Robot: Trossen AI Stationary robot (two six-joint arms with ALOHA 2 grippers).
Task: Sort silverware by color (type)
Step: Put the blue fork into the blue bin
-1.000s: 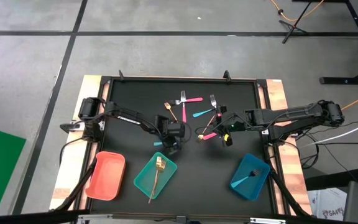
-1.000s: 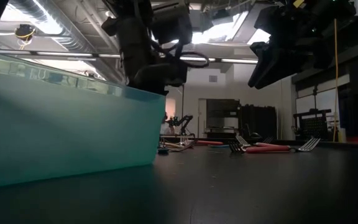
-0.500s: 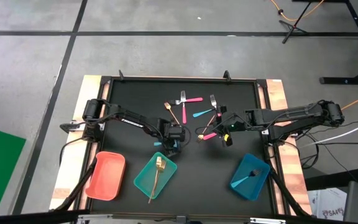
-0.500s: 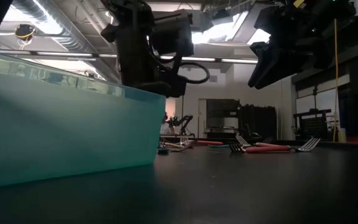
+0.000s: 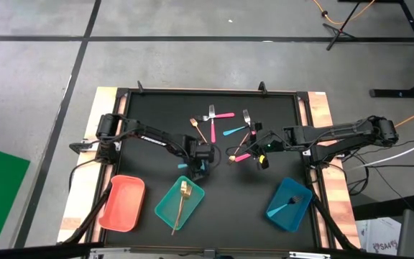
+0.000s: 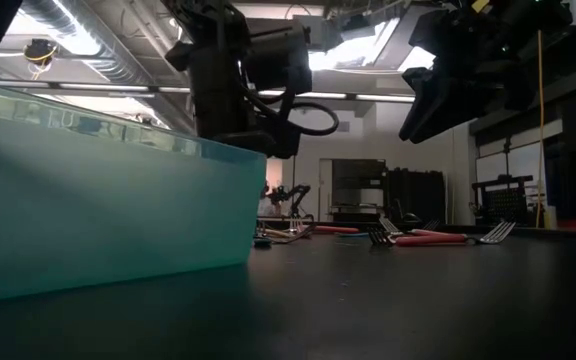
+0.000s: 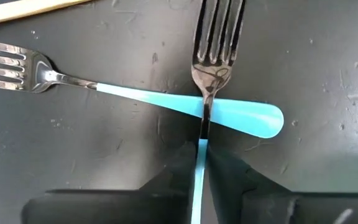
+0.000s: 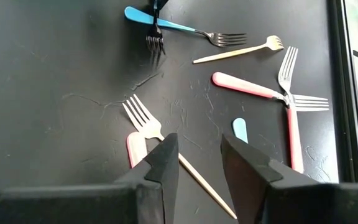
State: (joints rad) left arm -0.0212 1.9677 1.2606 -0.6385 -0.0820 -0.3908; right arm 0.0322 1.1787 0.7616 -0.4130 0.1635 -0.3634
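Left gripper (image 5: 201,167) has just pinched in from a wider stance; my left wrist view now shows its two dark fingers (image 7: 166,186) pressed against the thin light-blue handle of a silver-headed fork (image 7: 205,87). I read that as a fresh grasp, so the pick of this piece looks made and the carry to a tray is next.

Held fork: long axis runs straight out from between the jaws, tines pointing away from the wrist, handle end back inside the grip. It lies across a second light-blue-handled fork (image 7: 135,96) resting on the black tabletop (image 7: 328,74), just forward of the fingertips. That second fork's long axis is roughly square to the held one; its tines point off to one side of the tool, rounded handle end to the other. I can't tell whether the held fork has cleared it or rests on it.

From overhead, the left gripper sits just beyond the far rim of the teal rectangular plastic tray (image 5: 165,208).

Right gripper (image 5: 261,153) has not moved, jaws apart, nothing between them. It hovers over the scattered pile: a pink-handled fork (image 8: 140,132) lies just ahead of its fingertips, more pink and gold pieces farther out.
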